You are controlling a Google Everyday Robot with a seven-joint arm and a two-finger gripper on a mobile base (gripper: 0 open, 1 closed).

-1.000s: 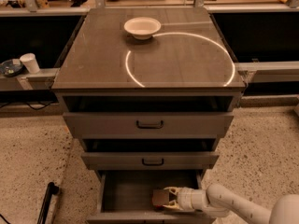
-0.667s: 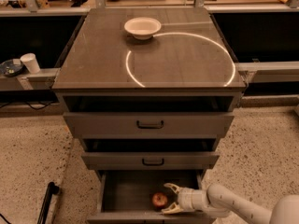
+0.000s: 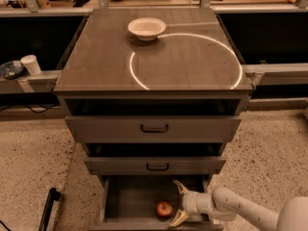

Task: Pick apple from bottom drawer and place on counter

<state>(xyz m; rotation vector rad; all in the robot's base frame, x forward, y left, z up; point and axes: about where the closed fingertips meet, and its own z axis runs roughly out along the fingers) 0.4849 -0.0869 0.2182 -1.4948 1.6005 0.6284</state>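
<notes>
The apple (image 3: 164,209), small, round and red, lies on the grey floor of the open bottom drawer (image 3: 126,207), toward its front right. My gripper (image 3: 178,204) reaches into the drawer from the right. Its fingers are open, one above and one below, just right of the apple and not closed on it. The counter (image 3: 183,59) is the cabinet's dark glossy top with a thin white ring.
A white bowl (image 3: 147,28) stands at the back of the counter. The two upper drawers with black handles (image 3: 154,128) are slightly pulled out above the bottom drawer. A black pole (image 3: 47,210) leans at the lower left. A paper cup (image 3: 32,64) stands on a left ledge.
The gripper's fingers have opened and drawn slightly right. The apple, first hidden between the fingers, now lies uncovered on the drawer floor.
</notes>
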